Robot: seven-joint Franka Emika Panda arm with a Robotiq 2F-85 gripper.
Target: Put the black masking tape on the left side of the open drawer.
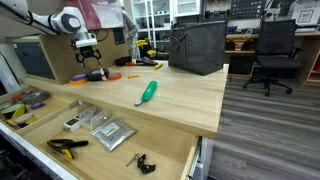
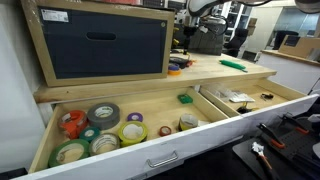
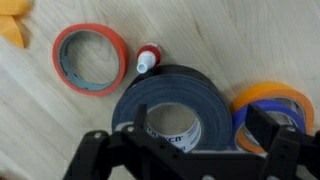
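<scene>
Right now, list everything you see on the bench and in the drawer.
black masking tape: one, black, benchtop, under gripper
orange roll: one, orange-red, benchtop beside it
small bottle: one, white, red cap, between those two
stacked rolls: apparently two, orange and blue, black tape's other side
green tool: one, green, mid-benchtop
open drawer: one, pale wood, below benchtop
drawer tapes: several, grey, yellow, green, orange, one end compartment
pliers-like tool: one, black-yellow, in drawer
black bag: one, black, benchtop's far end
gripper: one, black, open, over black tape
</scene>
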